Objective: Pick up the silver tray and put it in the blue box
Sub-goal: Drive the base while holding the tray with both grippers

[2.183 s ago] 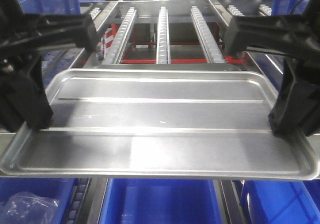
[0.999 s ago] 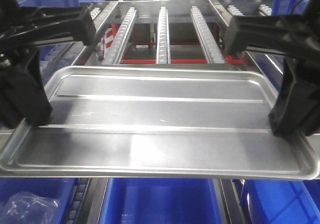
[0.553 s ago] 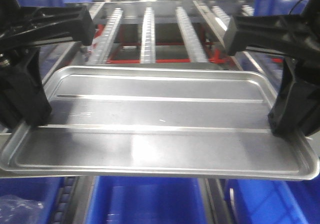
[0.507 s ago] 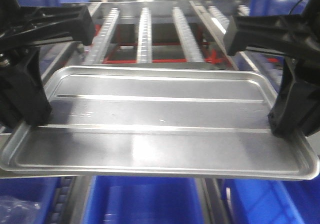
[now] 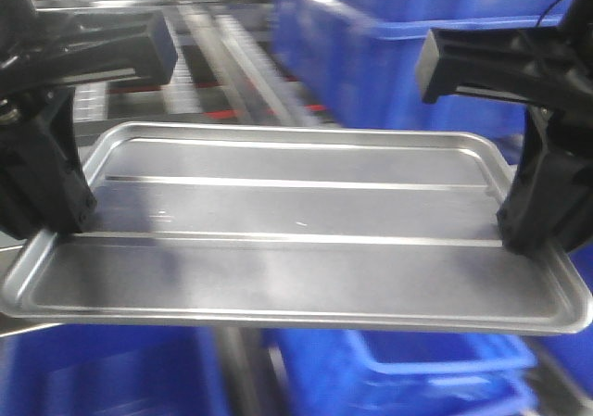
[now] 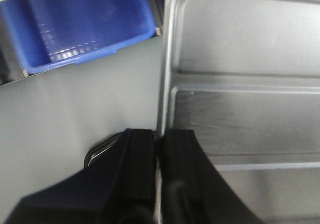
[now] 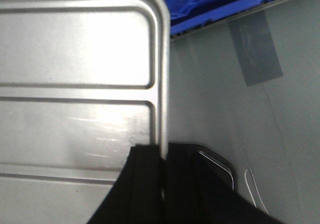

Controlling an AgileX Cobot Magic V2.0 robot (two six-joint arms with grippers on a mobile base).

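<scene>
Clamping opposite rims of the silver tray (image 5: 296, 221), left gripper (image 6: 159, 137) and right gripper (image 7: 163, 153) hold it level, likely for steady carrying.

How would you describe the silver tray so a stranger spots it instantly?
Find the left gripper and right gripper, both black. The silver tray spans them, clamped at each short rim. Unlike the blue crates around it, it is shallow metal with two long ridges.

Grey floor (image 6: 75, 109) bears a darker tape patch (image 7: 255, 47); blurred rack rails (image 5: 246, 64) stand behind.
</scene>
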